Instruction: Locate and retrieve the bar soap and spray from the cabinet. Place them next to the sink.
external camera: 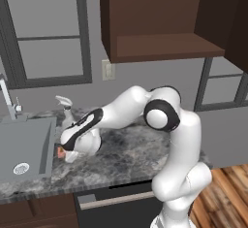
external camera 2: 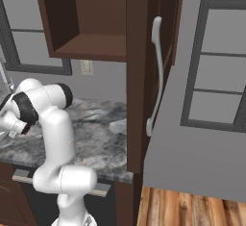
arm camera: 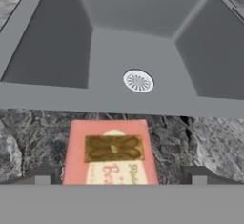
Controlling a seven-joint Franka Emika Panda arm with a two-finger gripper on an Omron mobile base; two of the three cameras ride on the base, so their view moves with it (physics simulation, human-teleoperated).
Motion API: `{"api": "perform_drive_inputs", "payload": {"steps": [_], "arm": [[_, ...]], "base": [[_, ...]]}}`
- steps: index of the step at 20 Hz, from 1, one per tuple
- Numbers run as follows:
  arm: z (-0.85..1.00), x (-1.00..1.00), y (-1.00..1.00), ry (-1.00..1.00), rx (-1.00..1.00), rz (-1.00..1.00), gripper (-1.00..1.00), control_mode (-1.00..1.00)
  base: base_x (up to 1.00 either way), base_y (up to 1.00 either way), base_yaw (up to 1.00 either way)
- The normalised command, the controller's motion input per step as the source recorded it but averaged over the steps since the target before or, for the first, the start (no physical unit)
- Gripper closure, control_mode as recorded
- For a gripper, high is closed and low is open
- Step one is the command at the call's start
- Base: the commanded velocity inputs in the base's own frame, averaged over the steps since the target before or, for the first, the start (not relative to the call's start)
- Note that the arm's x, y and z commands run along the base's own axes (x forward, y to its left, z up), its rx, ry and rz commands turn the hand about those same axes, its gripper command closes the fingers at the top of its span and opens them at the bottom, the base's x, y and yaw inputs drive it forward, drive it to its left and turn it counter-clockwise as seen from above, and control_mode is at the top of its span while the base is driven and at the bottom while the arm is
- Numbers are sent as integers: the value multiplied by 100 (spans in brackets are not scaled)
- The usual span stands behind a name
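The bar soap (arm camera: 112, 151), a pinkish-red block with a gold label, lies flat on the marble counter just to the right of the sink's rim (arm camera: 119, 105). My gripper (arm camera: 119, 178) hangs low over it, open, one dark fingertip (arm camera: 43, 176) on either side of the block and neither pressing it. In the left base view the hand bends down at the sink's right edge, and a sliver of the soap (external camera: 60, 151) peeks out under it. The pale spray (external camera: 66, 111) stands on the counter just behind the hand, beside the sink (external camera: 29, 144). The cabinet (external camera: 160, 47) hangs open above.
The grey basin has a round drain (arm camera: 138, 81), and a thin faucet (external camera: 7, 96) rises at its back left. The dark cabinet door with a pale handle (external camera 2: 156, 76) stands open to the right of the arm. A wall outlet (external camera: 108, 70) sits under the cabinet.
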Motion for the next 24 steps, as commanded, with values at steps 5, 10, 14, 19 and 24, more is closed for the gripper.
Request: {"api": "perform_drive_inputs", "payload": {"steps": [5, 10, 14, 19, 24], "arm": [[2, 0, -30, 5, -1, -1, -100, -100], [42, -6, -7, 4, -7, -1, -100, -100], [47, -21, -11, 0, -7, -4, -100, -100], [41, -11, -11, 5, -9, -11, -100, -100], [25, -13, -11, 15, -8, -11, -100, -100]], "base": [[0, 0, 0], [0, 0, 0], [0, 0, 0], [0, 0, 0], [0, 0, 0]]}}
